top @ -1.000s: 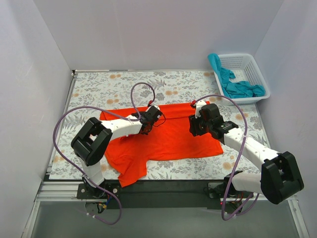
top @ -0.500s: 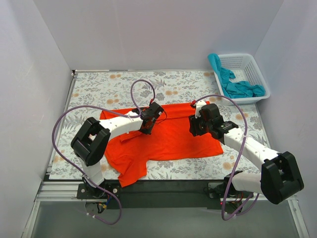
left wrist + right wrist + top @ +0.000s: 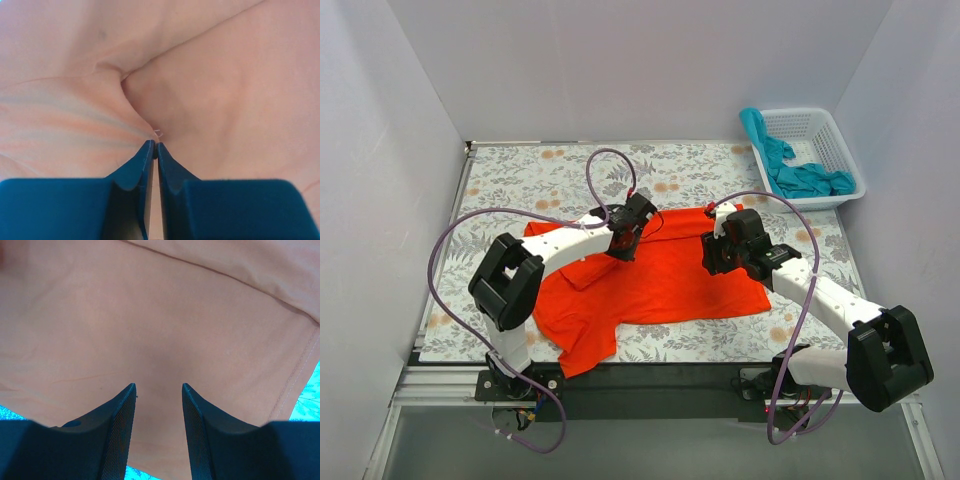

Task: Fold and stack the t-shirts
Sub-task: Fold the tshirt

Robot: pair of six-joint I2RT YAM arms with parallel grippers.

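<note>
The orange-red t-shirt [image 3: 665, 285] lies spread on the flowered table, one sleeve reaching toward the near edge. My left gripper [image 3: 625, 243] is over its upper middle. In the left wrist view, that gripper [image 3: 154, 146] is shut on a pinch of the orange cloth [image 3: 225, 100], and creases run into its tips. My right gripper [image 3: 712, 260] hovers over the shirt's right part. Its jaws [image 3: 159, 386] stand open, with only flat cloth [image 3: 150, 315] below them. The teal t-shirt [image 3: 802, 178] lies crumpled in the basket, draped over its left rim.
A white lattice basket [image 3: 842, 135] stands at the table's far right corner. Purple cables [image 3: 610, 160] loop above both arms. White walls close in the table on three sides. Bare flowered tabletop [image 3: 520, 180] shows behind and left of the shirt.
My left gripper has moved up and to the right across the shirt, taking pinched cloth with it. The right arm has not moved.
</note>
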